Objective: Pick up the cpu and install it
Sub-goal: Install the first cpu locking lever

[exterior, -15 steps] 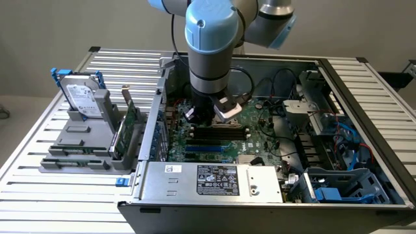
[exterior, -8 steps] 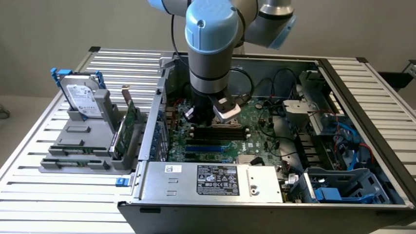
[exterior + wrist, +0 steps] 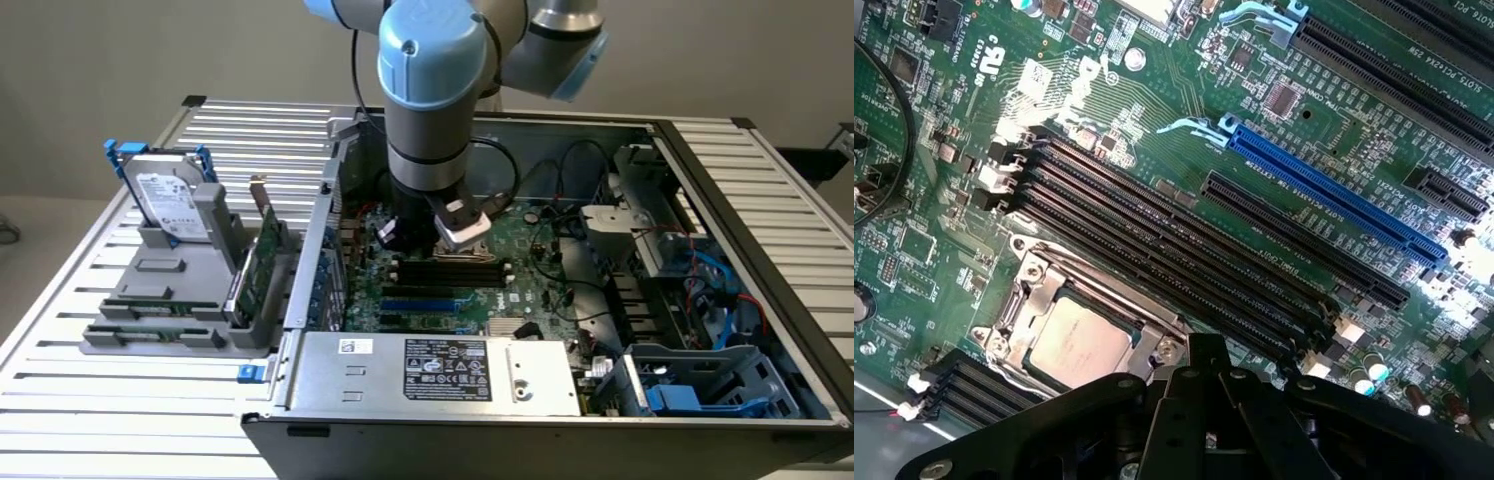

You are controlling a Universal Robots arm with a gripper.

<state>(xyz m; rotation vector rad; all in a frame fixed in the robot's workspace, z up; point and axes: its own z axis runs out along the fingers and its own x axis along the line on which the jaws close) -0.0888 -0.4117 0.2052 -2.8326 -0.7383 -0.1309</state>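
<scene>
A: Gripper (image 3: 1209, 345): closed, empty, hanging just above the motherboard (image 3: 1154, 120) inside the open computer case (image 3: 747, 200).

B: Cpu (image 3: 1076, 340)?

A: Seated flat in the metal socket frame (image 3: 1029, 285), silvery top up, just beside the gripper tip, apart from it.

B: Beyond?

A: Black memory slots (image 3: 1184, 250) alongside the socket; blue slot (image 3: 1334, 195) further off. Hard drive (image 3: 167, 195) upright in a grey rack, outside the case at the exterior view's left.

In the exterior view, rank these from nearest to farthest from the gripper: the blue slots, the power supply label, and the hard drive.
From the gripper:
1. Blue slots, on the motherboard just beneath it.
2. Power supply label, at the case's front.
3. Hard drive, outside the case, at the view's left.
</scene>
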